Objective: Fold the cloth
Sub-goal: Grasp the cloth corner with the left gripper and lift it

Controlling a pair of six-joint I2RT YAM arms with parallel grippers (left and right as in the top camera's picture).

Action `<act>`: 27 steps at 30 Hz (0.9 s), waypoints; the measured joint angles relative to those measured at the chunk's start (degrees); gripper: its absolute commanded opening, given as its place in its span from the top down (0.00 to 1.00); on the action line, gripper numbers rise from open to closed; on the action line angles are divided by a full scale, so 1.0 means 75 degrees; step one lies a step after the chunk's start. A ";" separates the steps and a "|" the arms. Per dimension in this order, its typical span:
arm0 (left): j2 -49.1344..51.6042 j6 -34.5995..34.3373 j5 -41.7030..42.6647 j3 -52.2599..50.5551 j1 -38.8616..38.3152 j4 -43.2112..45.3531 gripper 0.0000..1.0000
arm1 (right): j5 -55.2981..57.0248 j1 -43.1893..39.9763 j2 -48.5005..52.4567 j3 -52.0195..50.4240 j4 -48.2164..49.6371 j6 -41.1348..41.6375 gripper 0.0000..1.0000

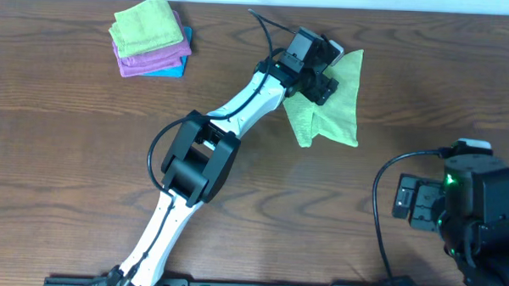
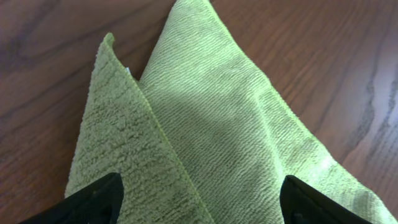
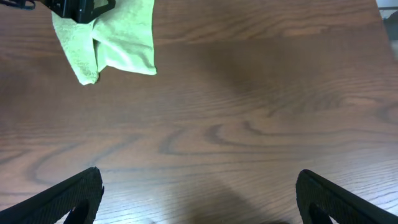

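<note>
Already the green cloth (image 1: 334,112) lies doubled into an uneven triangle beneath the left gripper (image 2: 200,208), fingers parted, with neater folds seemingly left, while the right gripper (image 3: 199,196) idles, fingers apart.

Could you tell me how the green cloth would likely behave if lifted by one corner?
The green cloth would probably droop limply, since it lies in soft overlapping flaps. Its fuzzy ribbed pile suggests it should not slip easily from the left tool. It looks thin, so likely light; a push may bunch it.
</note>
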 measured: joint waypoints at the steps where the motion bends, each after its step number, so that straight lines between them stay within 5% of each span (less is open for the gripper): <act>1: 0.0000 0.0000 -0.0026 0.0000 0.0000 -0.0006 0.19 | -0.0035 0.0000 0.0000 0.0000 -0.0003 0.0000 0.02; 27: 0.0000 0.0411 -0.1740 0.0000 -0.0009 -0.0548 0.09 | -0.0233 0.0000 0.0000 0.0000 0.0466 -0.0041 0.01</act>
